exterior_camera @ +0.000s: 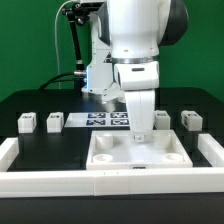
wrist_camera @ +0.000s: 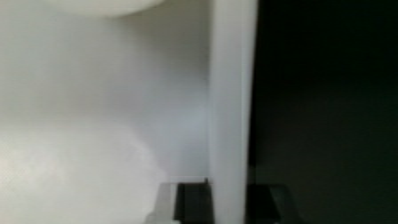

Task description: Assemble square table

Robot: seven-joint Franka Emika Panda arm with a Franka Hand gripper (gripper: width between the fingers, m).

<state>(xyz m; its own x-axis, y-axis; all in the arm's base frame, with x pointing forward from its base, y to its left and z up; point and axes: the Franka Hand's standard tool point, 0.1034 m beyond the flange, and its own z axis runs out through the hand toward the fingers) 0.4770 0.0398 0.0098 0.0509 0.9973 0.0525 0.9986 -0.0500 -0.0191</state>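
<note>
The square table's white top (exterior_camera: 150,158) lies upside up at the front middle, its raised rim and corner sockets showing. My gripper (exterior_camera: 140,131) reaches straight down onto its far rim. In the wrist view the thin white rim (wrist_camera: 233,100) runs between my two dark fingers (wrist_camera: 192,205), and the gripper (wrist_camera: 231,192) is shut on it. The top's pale inner face (wrist_camera: 89,120) fills one side and the dark table the other. Two white block legs (exterior_camera: 27,122) (exterior_camera: 53,122) stand at the exterior view's left, and two more (exterior_camera: 162,120) (exterior_camera: 190,119) at its right.
The marker board (exterior_camera: 103,120) lies flat behind the table top, partly hidden by my arm. A low white border rail (exterior_camera: 100,181) runs along the front, with its side arms at the left (exterior_camera: 8,150) and the right (exterior_camera: 213,150). Cables and a stand rise at the back left.
</note>
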